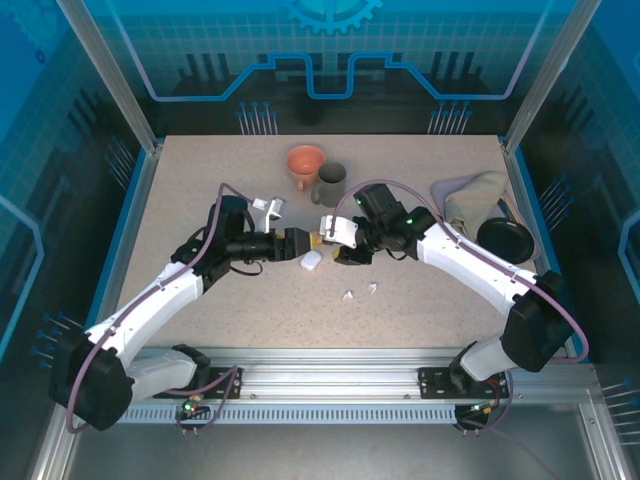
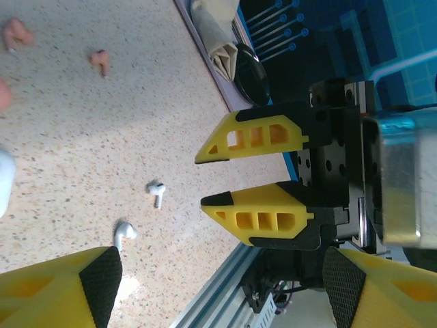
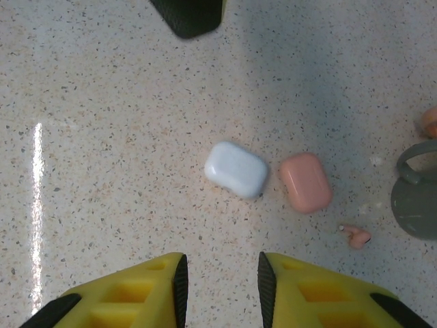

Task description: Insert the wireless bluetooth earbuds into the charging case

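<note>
Left gripper [image 2: 222, 277] gapes wide and empty, we note; right gripper [image 3: 220, 273] stands partly parted, empty too. Two white earbuds [image 2: 156, 193] lie loose on the speckled tabletop [image 1: 200, 180], pink earbuds [image 2: 100, 61] farther off, near the white case [image 3: 236, 169] and pink case [image 3: 305, 182]. A grey mug [image 1: 330, 183], orange cup [image 1: 305, 160] and folded cloth [image 1: 470, 193] stand behind, blue gridded walls [image 1: 200, 50] enclosing our table.

On my right wrist camera the picture's edge cut the grey mug [image 3: 415, 198], far right of the white case [image 3: 236, 169], and also a pink thing [image 3: 430, 121] a bit higher; I could not tell what it was. From above, the white earbuds [image 1: 349, 294] near the case were too small to judge how they lay.
</note>
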Controlling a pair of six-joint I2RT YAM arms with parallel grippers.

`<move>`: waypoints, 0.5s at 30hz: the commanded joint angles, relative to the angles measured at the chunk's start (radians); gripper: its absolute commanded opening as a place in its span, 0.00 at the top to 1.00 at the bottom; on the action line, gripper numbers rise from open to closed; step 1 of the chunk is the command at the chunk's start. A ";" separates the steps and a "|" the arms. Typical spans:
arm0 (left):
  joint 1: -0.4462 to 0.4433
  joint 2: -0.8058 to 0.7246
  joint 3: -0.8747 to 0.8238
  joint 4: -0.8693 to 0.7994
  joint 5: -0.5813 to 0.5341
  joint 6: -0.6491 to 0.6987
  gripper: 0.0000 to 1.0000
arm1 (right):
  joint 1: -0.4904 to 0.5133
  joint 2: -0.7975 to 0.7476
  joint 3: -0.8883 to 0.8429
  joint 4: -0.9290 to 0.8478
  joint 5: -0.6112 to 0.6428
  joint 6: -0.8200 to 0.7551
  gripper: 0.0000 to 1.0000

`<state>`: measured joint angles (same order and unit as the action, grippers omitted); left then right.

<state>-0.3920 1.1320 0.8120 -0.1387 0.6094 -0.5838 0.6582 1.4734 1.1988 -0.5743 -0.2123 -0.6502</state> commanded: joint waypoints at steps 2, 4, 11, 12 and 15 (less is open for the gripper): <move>0.078 -0.070 -0.032 -0.076 -0.052 0.024 0.19 | -0.023 0.010 -0.022 0.003 -0.051 0.024 0.64; 0.128 -0.105 -0.063 -0.094 -0.055 0.014 0.19 | -0.027 0.009 -0.037 0.015 -0.053 0.030 0.63; 0.229 -0.136 -0.131 -0.137 -0.069 -0.022 0.18 | -0.027 0.041 -0.019 0.021 0.019 0.093 0.48; 0.235 -0.127 -0.134 -0.142 -0.077 -0.028 0.18 | -0.027 0.062 0.008 -0.004 0.046 0.134 0.47; 0.242 -0.094 -0.123 -0.174 -0.102 -0.015 0.19 | -0.026 0.131 0.091 -0.078 0.105 0.310 0.46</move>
<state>-0.1612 1.0161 0.6926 -0.2600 0.5392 -0.5964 0.6403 1.5528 1.2209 -0.5922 -0.1673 -0.5076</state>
